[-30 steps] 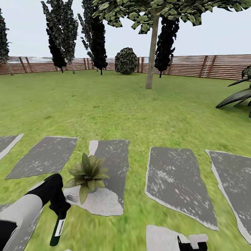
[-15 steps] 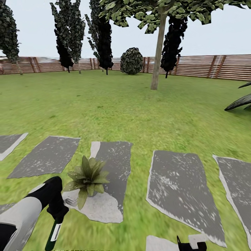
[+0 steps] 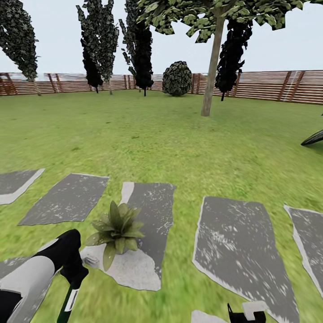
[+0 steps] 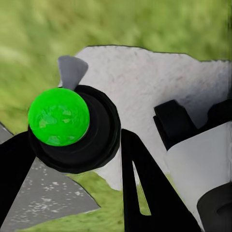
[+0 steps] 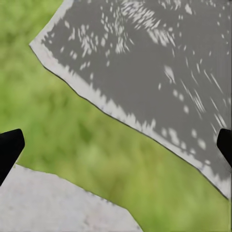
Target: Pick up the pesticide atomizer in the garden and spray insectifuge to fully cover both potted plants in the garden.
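— What's the left arm got?

— The left gripper (image 3: 74, 277) is closed around a slim dark green atomizer bottle with a white label (image 3: 67, 303), hanging down over the green lawn (image 3: 148, 139). From the left wrist camera I see the bottle's bright green round cap (image 4: 58, 116) in a black collar, pinched between the black fingers (image 4: 145, 193).

— And the plants?

— One small potted plant, a rosette of broad pointed green leaves (image 3: 116, 227), stands on a pale patch of a flat grey stepping stone (image 3: 150, 211), just beside the left gripper. Its pot is mostly hidden by the leaves, so I can't say much about it.

— The right side?

— The right gripper (image 3: 244, 315) peeks in at the bottom edge of the head view. In its wrist camera the two black fingertips (image 5: 9, 147) sit far apart at the picture's edges with nothing between them, so it's open, over grass between a grey stone (image 5: 159, 67) and a pale one (image 5: 53, 205).

— Anything further off?

— More grey stones in a row, a thin-trunked tree (image 3: 211, 67), tall dark trees, a round bush (image 3: 177, 78), and a brown slatted wooden fence (image 3: 269, 85) along the back.
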Tool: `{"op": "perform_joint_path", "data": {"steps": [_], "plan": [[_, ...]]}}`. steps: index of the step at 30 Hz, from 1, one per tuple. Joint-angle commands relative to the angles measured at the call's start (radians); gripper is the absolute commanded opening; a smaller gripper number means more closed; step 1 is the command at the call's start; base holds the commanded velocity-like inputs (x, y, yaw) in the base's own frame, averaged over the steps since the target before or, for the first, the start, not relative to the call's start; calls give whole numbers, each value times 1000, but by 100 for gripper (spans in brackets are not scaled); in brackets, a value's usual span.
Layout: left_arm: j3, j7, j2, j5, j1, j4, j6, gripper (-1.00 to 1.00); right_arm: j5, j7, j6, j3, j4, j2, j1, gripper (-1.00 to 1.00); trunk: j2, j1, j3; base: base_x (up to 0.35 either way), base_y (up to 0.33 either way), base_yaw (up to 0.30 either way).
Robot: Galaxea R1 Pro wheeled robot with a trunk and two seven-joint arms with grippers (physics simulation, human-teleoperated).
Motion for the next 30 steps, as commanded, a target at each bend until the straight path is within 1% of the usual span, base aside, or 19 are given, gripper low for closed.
{"op": "perform_joint_path", "data": {"steps": [1, 6, 9, 14, 22, 30], "plan": [[-2, -10, -4, -9, 0, -2, 5, -100, 11, -7, -3, -3, 2, 0, -1, 100, 0, 0, -1, 224, -160, 1], [-1, -10, -10, -7, 0, -1, 5, -100, 11, -7, -3, -3, 2, 0, -1, 100, 0, 0, -1, 233, -185, 6], [-1, -10, -10, -8, 0, -1, 6, -100, 11, -7, -2, -3, 2, 1, -1, 100, 0, 0, -1, 145, -195, 171], [-1, -9, -10, -8, 0, -2, 7, -100, 11, -7, -2, -3, 2, 3, -1, 100, 0, 0, -1, -124, -177, 262], [0, -5, -11, -7, 0, 0, 7, -100, 11, -7, -2, -3, 2, 3, -1, 100, 0, 0, -1, -32, -20, 259], [0, -3, -14, -9, 4, 1, 8, -100, 11, -7, -2, -3, 2, -1, -1, 100, 0, 0, -1, 0, 0, 29]]}}
